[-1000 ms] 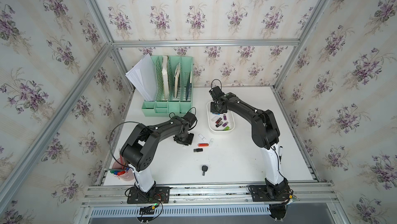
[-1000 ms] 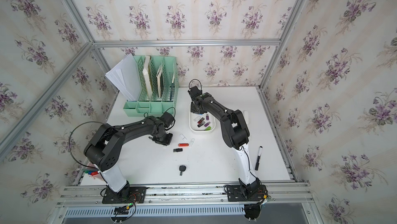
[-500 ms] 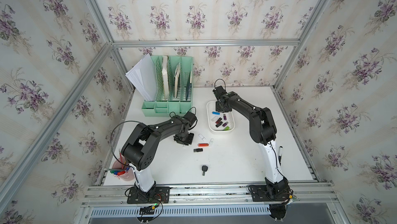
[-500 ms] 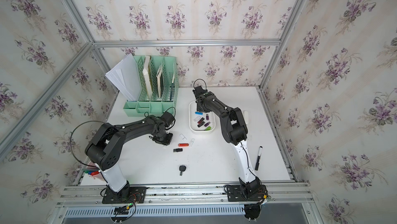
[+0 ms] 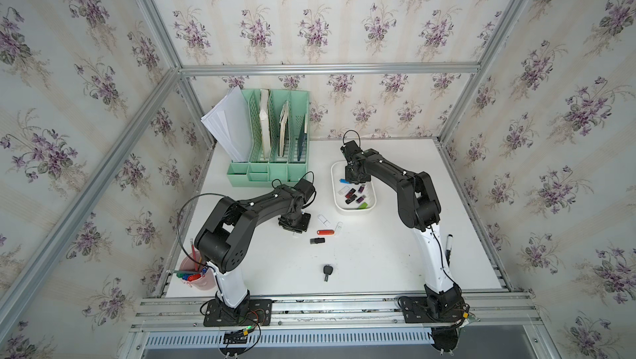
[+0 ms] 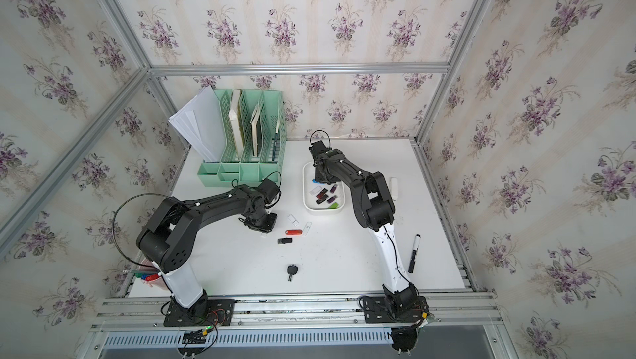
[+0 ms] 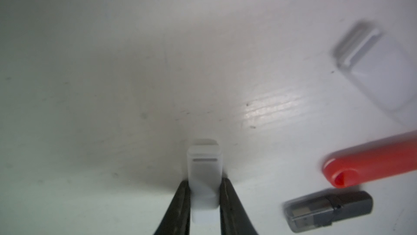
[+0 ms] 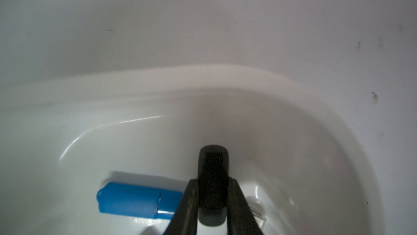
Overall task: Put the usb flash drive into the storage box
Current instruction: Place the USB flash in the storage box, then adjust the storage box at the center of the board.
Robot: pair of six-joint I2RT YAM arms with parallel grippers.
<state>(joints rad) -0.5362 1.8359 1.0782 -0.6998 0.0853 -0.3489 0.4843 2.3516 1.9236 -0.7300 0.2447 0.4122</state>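
My left gripper (image 7: pixel 204 184) is shut on a white usb flash drive (image 7: pixel 204 168), low over the table; in both top views it (image 5: pixel 294 231) (image 6: pixel 263 231) is left of the loose drives. My right gripper (image 8: pixel 213 182) is shut on a black usb flash drive (image 8: pixel 213 161) inside the far end of the white storage box (image 8: pixel 203 80). A blue drive (image 8: pixel 135 200) lies in the box beside it. The storage box (image 5: pixel 335 199) (image 6: pixel 306 199) holds several drives, with the right gripper (image 5: pixel 354 176) (image 6: pixel 321 176) over its far end.
Loose on the table are a red drive (image 5: pixel 325 232) (image 7: pixel 372 161), a black drive (image 5: pixel 317 240) (image 7: pixel 327 209) and two white drives (image 5: pixel 323 219) (image 5: pixel 338 228). A mint-green file organizer (image 5: pixel 272 147) stands at the back left. A black key (image 5: pixel 327 271), a marker (image 5: pixel 448 247) and a pink pen cup (image 5: pixel 194 271) lie nearer the front.
My right gripper has shifted slightly to the right over the box's far end, uncovering the blue drive. The left arm has not visibly moved.
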